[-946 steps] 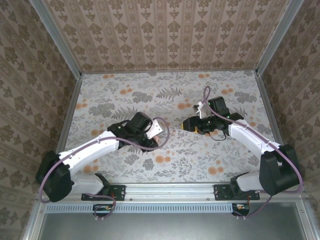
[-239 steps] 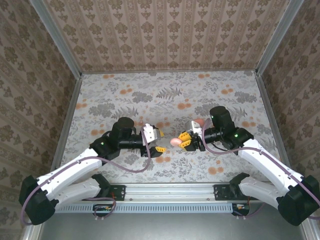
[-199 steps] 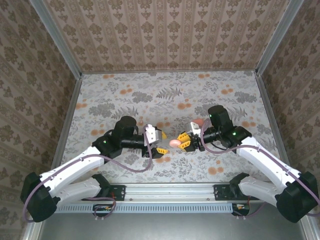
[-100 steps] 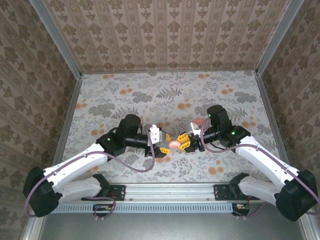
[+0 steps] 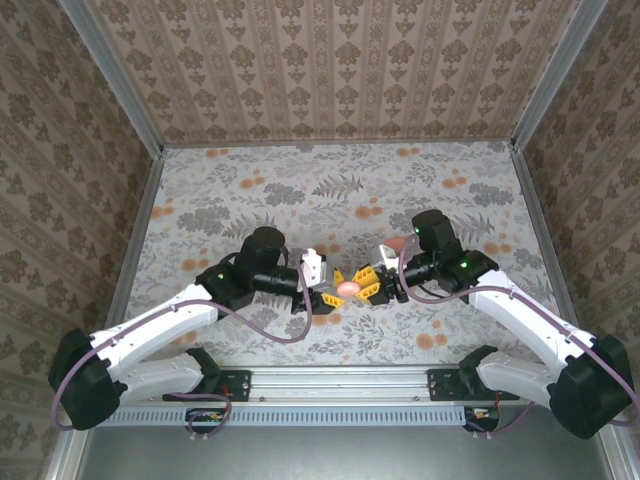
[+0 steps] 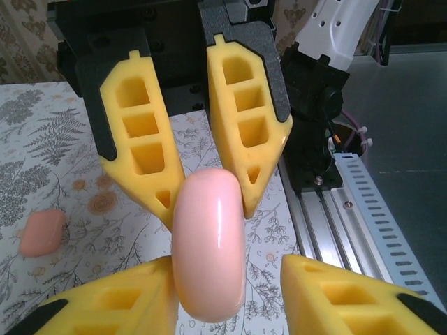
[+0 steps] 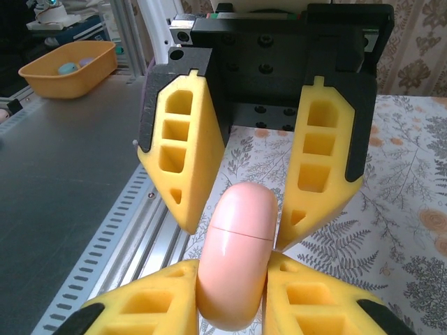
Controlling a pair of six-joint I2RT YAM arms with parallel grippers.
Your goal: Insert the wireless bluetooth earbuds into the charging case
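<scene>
case feel: light, hard, glossy pink case [image 5: 348, 287]. It's rounded, so I'd guess slippery. Pinch it across the flat sides. The lid seam looks shut.
where: held up off the desk [image 5: 250, 190], mid-scene towards the near edge.
right claw [image 7: 232, 276]: clenched on one end of the case.
left claw [image 6: 230, 279]: part open around the other end, one finger [image 6: 119, 300] touching and the other clear.
other item: case-sized pink thing lying on the desk. Too big for an earbud.

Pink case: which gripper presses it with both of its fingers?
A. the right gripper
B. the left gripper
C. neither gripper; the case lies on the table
A: in the right wrist view the right gripper has both fingers against the pink case, while in the left wrist view the left gripper leaves a gap between the case and one of its fingers.
</scene>
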